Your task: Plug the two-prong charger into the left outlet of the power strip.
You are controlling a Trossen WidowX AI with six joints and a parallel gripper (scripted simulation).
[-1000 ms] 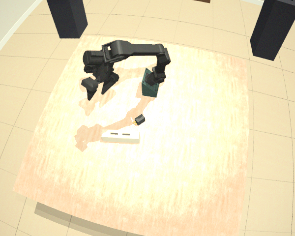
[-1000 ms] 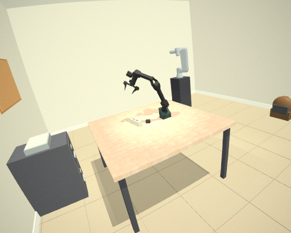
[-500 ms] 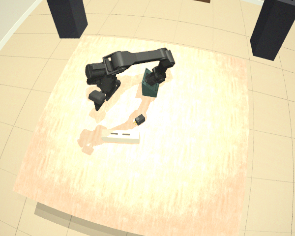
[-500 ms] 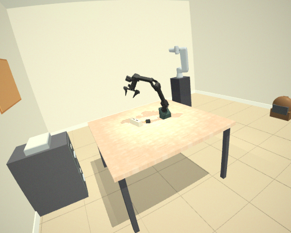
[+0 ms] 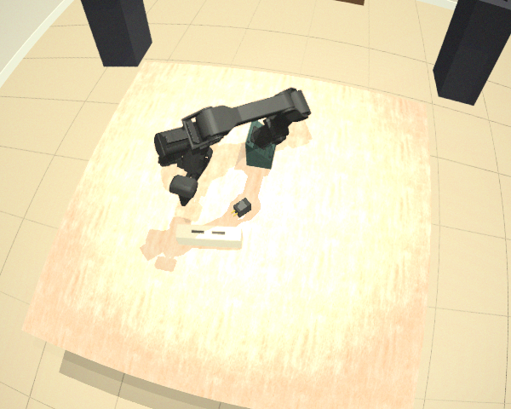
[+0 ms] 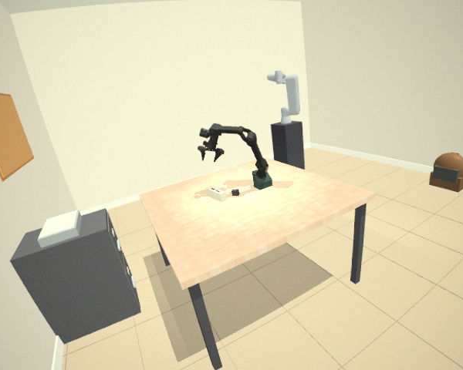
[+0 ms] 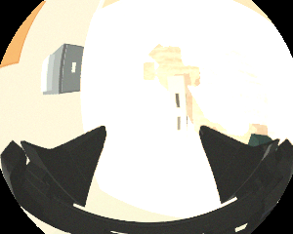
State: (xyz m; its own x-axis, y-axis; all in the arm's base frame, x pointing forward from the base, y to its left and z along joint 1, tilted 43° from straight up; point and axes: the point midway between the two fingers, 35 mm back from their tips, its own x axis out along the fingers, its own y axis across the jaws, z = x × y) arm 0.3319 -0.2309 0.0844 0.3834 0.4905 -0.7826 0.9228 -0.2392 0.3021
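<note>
a two-prong charger (image 5: 242, 206) (image 6: 234, 192) lies on the table (image 5: 335, 264) (image 6: 263, 215) beside the power strip (image 5: 209, 238) (image 6: 216, 193) (image 7: 183, 104) as the gripper (image 6: 211, 159) (image 7: 153, 131) hangs above, jaws spread nearly full and gripping nothing; the block, probably light and stiff (perhaps slick plastic), is best pinched by its body sides, keeping clear of the slim, likely bendable prongs (image 5: 234, 213).
</note>
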